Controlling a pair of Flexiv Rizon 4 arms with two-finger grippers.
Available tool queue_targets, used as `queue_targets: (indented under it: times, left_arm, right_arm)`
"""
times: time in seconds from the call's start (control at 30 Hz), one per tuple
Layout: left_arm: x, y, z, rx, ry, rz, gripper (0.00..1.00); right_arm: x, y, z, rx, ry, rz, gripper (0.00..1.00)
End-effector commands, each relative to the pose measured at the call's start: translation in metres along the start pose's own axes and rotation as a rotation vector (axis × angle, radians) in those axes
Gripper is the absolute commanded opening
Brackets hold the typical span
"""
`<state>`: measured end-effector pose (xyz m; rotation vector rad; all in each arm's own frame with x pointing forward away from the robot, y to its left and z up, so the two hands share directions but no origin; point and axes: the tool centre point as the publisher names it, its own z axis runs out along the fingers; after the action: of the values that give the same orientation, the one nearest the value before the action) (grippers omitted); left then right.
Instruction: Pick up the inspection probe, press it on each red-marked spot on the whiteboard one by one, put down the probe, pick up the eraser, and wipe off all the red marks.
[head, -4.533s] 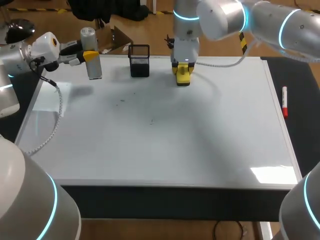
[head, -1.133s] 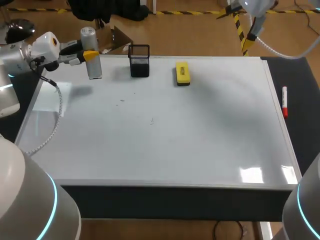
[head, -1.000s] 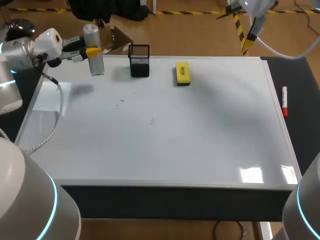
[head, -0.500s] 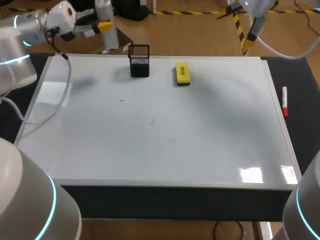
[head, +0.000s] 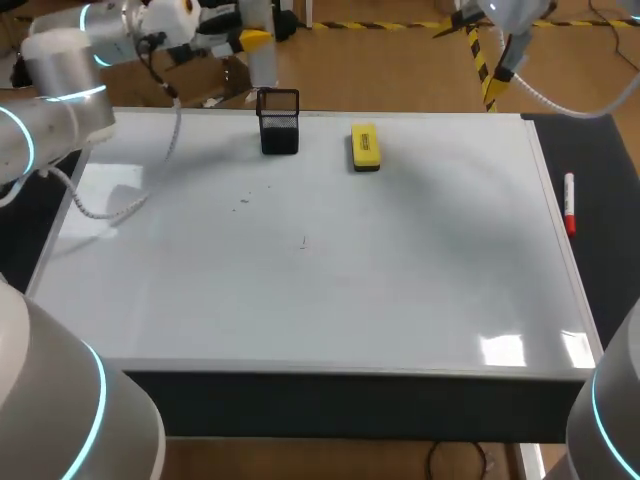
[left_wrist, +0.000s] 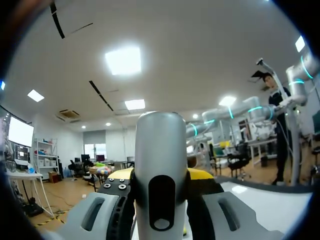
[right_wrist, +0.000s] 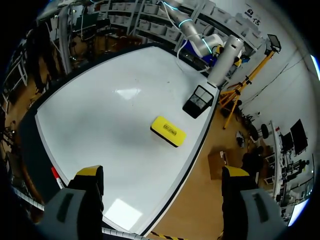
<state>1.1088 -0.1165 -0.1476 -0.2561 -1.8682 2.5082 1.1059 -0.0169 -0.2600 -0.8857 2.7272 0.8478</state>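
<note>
Silver probe (head: 263, 65): left pincer (head: 252, 40) is clamping it upright, close by the black mesh holder (head: 279, 121). Yellow eraser (head: 366, 146) is lying on the whiteboard (head: 330, 290). Right pincer (right_wrist: 162, 172) is hovering high above, fingers spread wide.

The middle and near part of the whiteboard (head: 330, 290) on the desk lie open; the obstacles stand along its far edge, a black mesh holder (head: 279, 122) and near it the yellow eraser (head: 366, 146), with a gap between them. Just behind and above the holder the left claw (head: 257, 40) grips the upright probe (head: 263, 66), its cable (head: 178, 115) drooping over the board's far left corner. The right claw (right_wrist: 162, 174), fingers spread wide, hangs high above, well apart from everything.
</note>
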Motion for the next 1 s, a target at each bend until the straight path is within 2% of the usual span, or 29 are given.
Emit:
queue_targets:
  times: [0.03,0.1,0.33,0.63,1.0]
  left_arm:
    - [-0.011,0.015,0.011,0.014,0.13,-0.015,0.0]
    - [-0.011,0.021,0.015,-0.011,0.124,-0.019,0.0]
    - [-0.01,0.039,0.016,0.0,0.111,-0.039,0.0]
    - [-0.006,0.057,0.006,-0.031,0.074,-0.052,0.0]
    - [-0.006,0.082,-0.003,-0.021,0.052,-0.064,0.0]
  right_arm:
    - [0.0,0.0,-0.001,0.003,0.004,-0.001,1.0]
    - [0.0,0.0,-0.001,0.003,0.004,-0.001,1.0]
    - [0.0,0.0,-0.001,0.003,0.004,-0.001,1.0]
    - [0.0,0.0,-0.001,0.003,0.004,-0.001,1.0]
    - [0.0,0.0,-0.001,0.003,0.004,-0.001,1.0]
